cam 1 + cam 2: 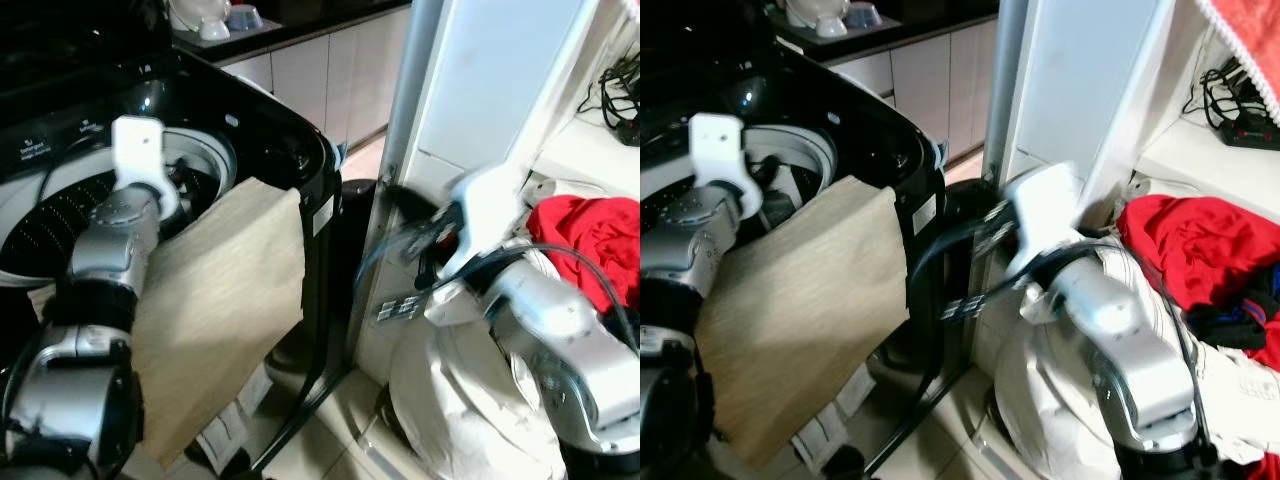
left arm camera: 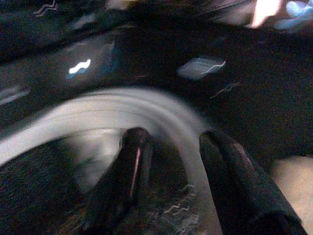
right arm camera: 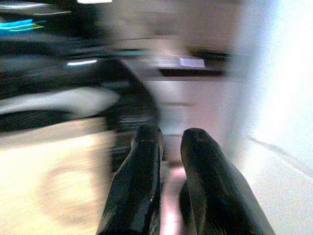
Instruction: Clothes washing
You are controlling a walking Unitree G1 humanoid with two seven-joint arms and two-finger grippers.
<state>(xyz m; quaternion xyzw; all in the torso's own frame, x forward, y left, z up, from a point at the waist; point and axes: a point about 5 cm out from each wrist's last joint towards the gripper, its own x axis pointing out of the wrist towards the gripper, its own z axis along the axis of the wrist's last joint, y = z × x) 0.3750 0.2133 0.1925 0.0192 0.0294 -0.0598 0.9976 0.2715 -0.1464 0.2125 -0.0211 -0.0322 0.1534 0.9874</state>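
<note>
Item: tan board (image 1: 225,305), a stiff, flat sheet like cardboard standing against the front of the washing machine (image 1: 300,150), its upper edge at the rim and most of its length down the outside front.
Drum: open top-loader tub (image 1: 60,215); perforated wall in view; no laundry can be made out inside, though the part seen is dark.
Left gripper: (image 2: 176,161) reaches over the tub rim, above the board's upper edge. The two black fingers (image 2: 124,181) stand apart with nothing between them; the picture is blurred, so any contact with the board cannot be told.
Left arm: (image 1: 105,260) lies against the board's left side.
Right gripper: (image 3: 168,156) is held off the machine's right front corner, beside a white upright panel (image 1: 500,90). Its fingers (image 3: 139,181) sit close together with a narrow gap, and no fabric shows in it.
Red garment: (image 1: 590,235) heaped on a white bundle (image 1: 450,400) to the right, well apart from the machine.
Shelf: cables (image 1: 620,95) lie on a white ledge at upper right.
Background: bowls (image 1: 215,20) stand on a dark counter behind the machine.
Progress: early, by judgement. The red garment waits unloaded; lid closing and starting the wash remain.
</note>
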